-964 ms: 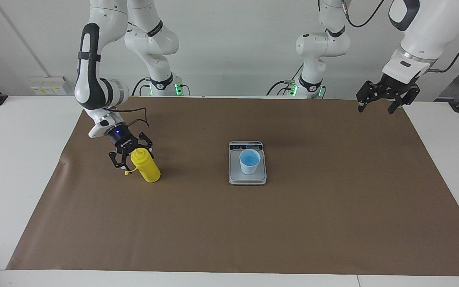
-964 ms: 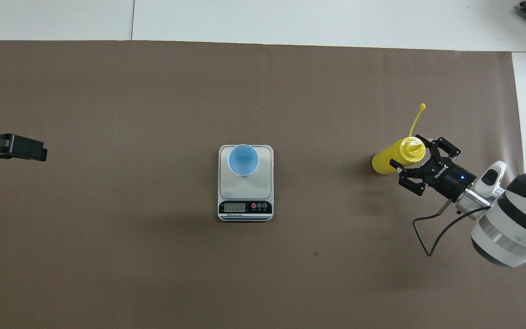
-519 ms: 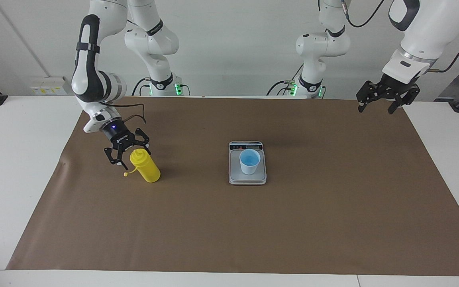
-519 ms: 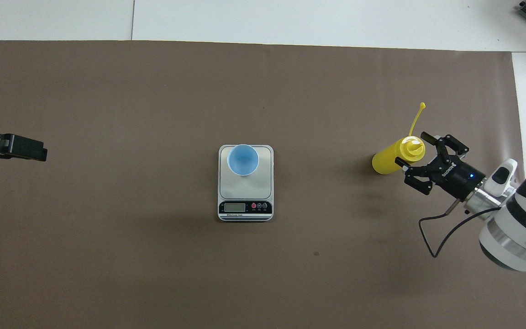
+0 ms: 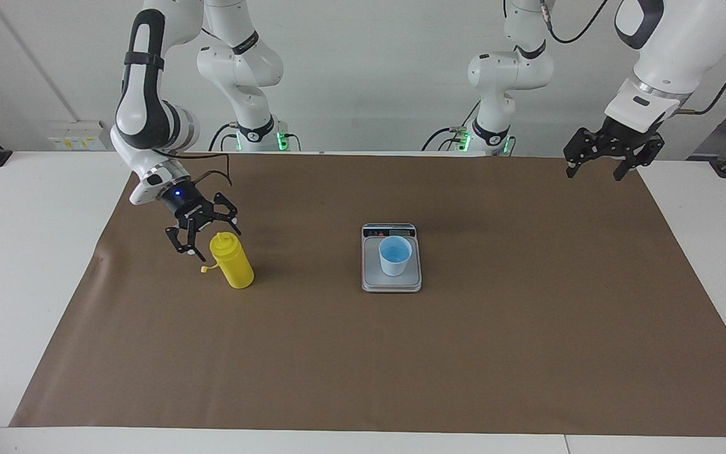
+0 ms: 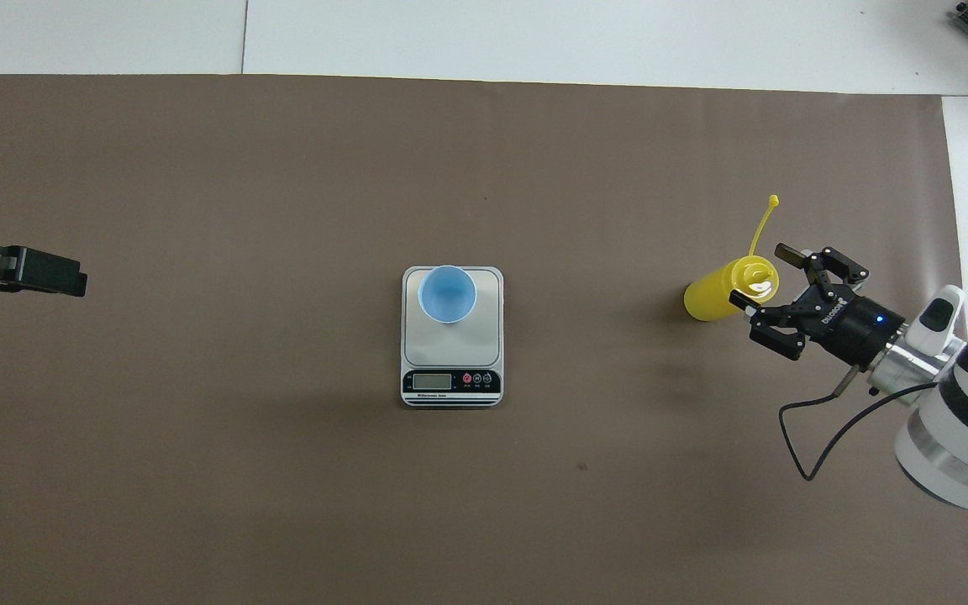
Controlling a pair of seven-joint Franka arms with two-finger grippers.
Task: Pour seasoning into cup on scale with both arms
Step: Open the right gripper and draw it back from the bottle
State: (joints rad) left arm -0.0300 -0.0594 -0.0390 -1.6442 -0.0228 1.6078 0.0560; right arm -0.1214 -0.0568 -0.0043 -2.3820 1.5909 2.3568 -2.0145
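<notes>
standing upright on the brown paper mat (image 5: 401,366) toward the right arm's end of the table, the bright yellow plastic squeeze bottle of seasoning (image 5: 231,260) (image 6: 728,287) had its small tethered cap (image 6: 774,201) hanging loose off its domed nozzle top. the right arm's black two-fingered gripper (image 5: 202,236) (image 6: 760,276) hovered just beside the bottle's top, tilted down toward it, its fingers spread apart with nothing held between them; whether a fingertip touched the nozzle could not be told. near the middle of the mat sat the flat rectangular silver-grey kitchen scale (image 5: 391,282) (image 6: 451,357), its dark display strip on the edge nearer the robots, and the small pale blue tapered cup (image 5: 395,255) (image 6: 447,294) stood upright on the steel weighing plate, well apart from the bottle. the left arm's black two-fingered gripper (image 5: 596,169) (image 6: 72,281) waited in the air over the mat's edge at its own end of the table, fingers parted and holding nothing.
</notes>
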